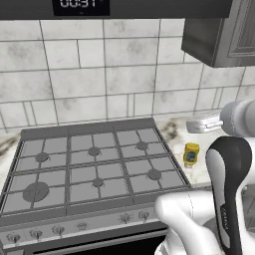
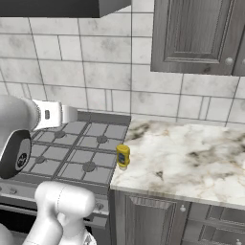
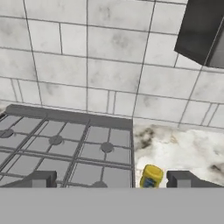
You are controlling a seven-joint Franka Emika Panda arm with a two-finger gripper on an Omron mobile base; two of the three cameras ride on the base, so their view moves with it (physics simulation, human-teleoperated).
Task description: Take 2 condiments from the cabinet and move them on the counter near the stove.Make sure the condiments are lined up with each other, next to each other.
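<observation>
The two-finger gripper (image 3: 111, 179) hangs with its dark finger tips (image 3: 40, 179) spread wide, grasping nothing. Past them, nearer the right-hand tip, the squat yellow squeeze bottle with a blue-marked label (image 3: 151, 176) stands upright on the white-beige marble-patterned counter (image 2: 191, 153), just beside the grey steel gas stove (image 1: 84, 169) near the slab's front edge. Farther back, above that counter, hangs the grey wood-grain wall cabinet (image 2: 201, 36), its doors shut.
</observation>
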